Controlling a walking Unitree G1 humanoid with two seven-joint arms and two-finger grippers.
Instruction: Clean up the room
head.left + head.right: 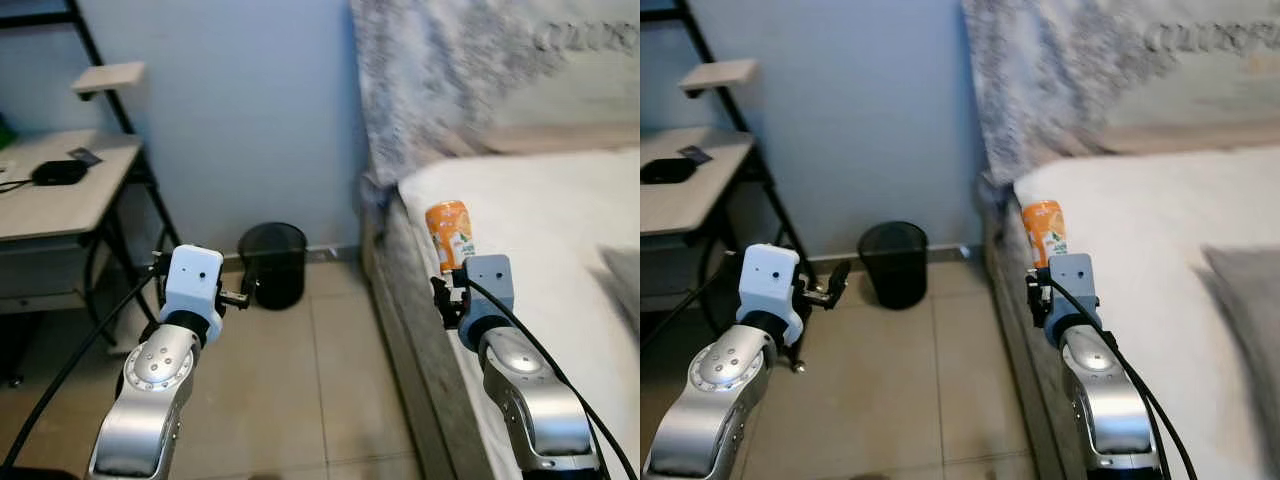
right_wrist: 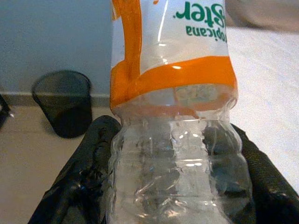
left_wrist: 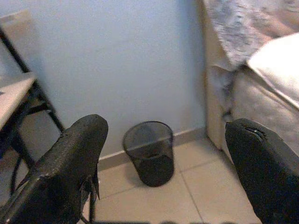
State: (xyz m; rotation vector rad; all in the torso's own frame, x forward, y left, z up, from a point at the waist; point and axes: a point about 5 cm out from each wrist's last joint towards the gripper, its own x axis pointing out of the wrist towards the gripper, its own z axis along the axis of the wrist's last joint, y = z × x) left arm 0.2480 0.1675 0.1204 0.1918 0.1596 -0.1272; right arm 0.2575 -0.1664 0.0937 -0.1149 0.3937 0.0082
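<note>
clear ribbed plastic bottle w/ orange label [image 2: 173, 116]: glossy
round black wire-mesh bin [image 1: 273, 262]: matt metal
beige tile floor [image 1: 300, 390]: smooth, slight sheen

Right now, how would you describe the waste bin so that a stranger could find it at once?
Look at the pale blue wall between the desk with a black metal frame and the white bed. On the beige tiled floor at the foot of that wall stands a small round black wire-mesh bin. It is the only dark, see-through cylinder there.
</note>
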